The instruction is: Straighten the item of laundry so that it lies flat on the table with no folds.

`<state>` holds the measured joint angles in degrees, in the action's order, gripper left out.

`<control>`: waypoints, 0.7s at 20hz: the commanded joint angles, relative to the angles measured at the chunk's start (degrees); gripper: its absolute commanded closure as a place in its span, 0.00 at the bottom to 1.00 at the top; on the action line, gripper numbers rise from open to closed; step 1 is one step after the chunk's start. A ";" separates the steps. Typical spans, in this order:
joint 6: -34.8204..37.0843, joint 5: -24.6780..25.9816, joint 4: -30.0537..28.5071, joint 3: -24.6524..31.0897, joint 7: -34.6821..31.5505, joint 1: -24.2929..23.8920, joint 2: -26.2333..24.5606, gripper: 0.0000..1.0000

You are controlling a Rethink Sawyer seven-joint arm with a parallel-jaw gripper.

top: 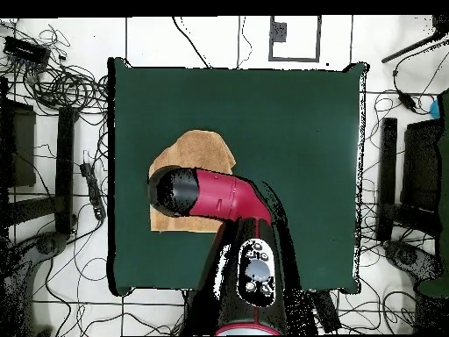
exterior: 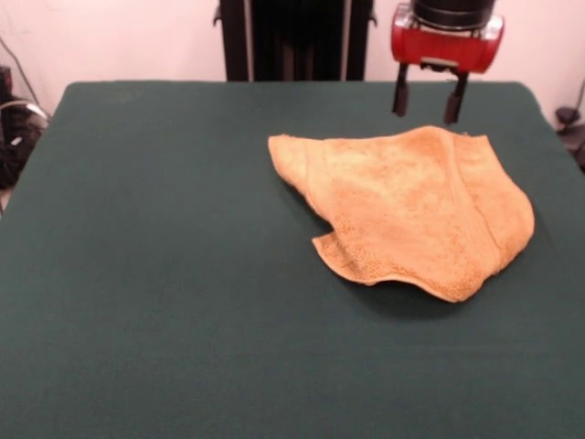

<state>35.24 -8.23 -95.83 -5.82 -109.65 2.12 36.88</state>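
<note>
Front view: towel (exterior: 407, 212) rumpled, folded, right of centre on table (exterior: 164, 274).
Gripper (exterior: 428, 101): fingers apart, empty, high above towel's right-middle part.

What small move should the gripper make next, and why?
Probably move left in the front view, staying at about this height. The gripper hangs open high above the towel's body, holding nothing, and the towel lies rumpled with a fold along its right side, so it needs a grasp before any pull across the table.
</note>
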 commanded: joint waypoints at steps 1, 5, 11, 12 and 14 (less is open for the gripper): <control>-3.96 1.17 -0.51 4.52 -4.79 -1.21 -1.70 0.00; -4.97 2.00 0.07 5.08 -3.45 -2.46 -2.19 0.00; -7.19 3.28 0.41 5.47 -2.89 -2.50 -2.16 0.00; -7.32 3.66 0.71 5.53 -2.54 -2.58 -2.25 0.00; -8.11 4.02 0.49 6.16 -2.04 -2.77 -2.06 0.00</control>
<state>31.57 -7.30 -95.56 -5.79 -109.65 -1.08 36.84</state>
